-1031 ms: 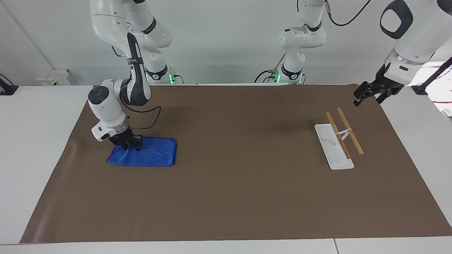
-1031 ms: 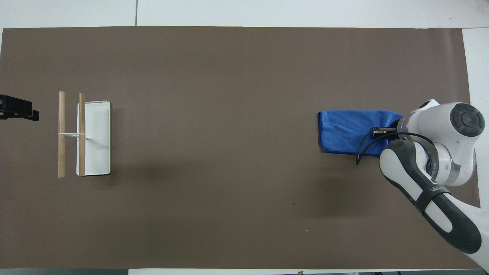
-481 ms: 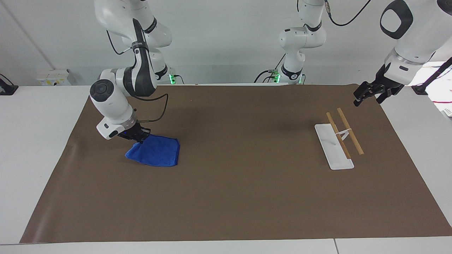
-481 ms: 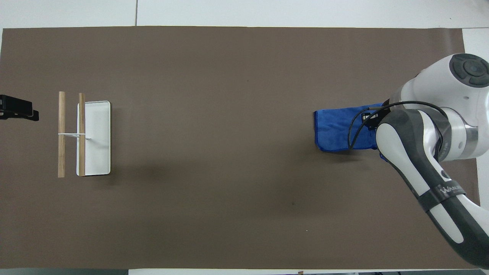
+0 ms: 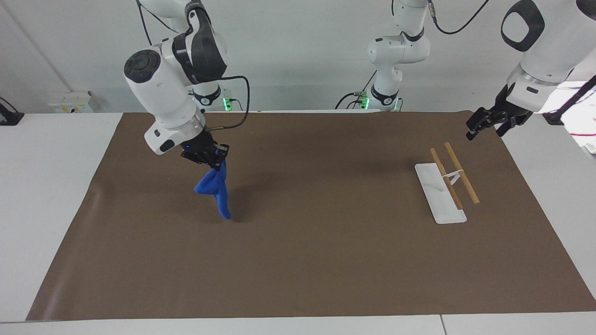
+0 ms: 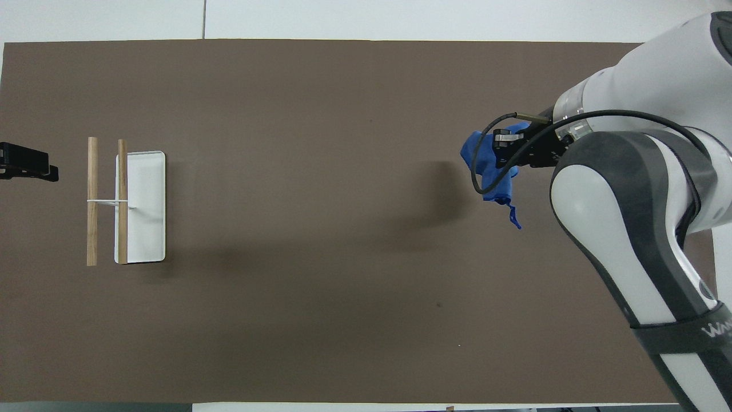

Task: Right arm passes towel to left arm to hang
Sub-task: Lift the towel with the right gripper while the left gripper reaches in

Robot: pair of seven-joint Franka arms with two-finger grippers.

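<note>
My right gripper (image 5: 212,158) is shut on one corner of the bright blue towel (image 5: 216,190) and holds it up over the brown mat at the right arm's end. The towel hangs down bunched, its lowest tip at or just above the mat. In the overhead view the right gripper (image 6: 503,150) partly covers the towel (image 6: 493,177). My left gripper (image 5: 483,135) is open and empty in the air over the mat's edge at the left arm's end, beside the rack; it waits there and also shows in the overhead view (image 6: 26,163).
A towel rack (image 5: 454,174) with two wooden rails on a white base (image 6: 146,229) stands at the left arm's end of the brown mat (image 5: 326,242). The left arm's base (image 5: 389,88) stands at the table's edge nearest the robots.
My right gripper has lifted the towel off the mat and carried it up and toward the table's middle; the towel went from lying flat to hanging. The left arm has not moved.
</note>
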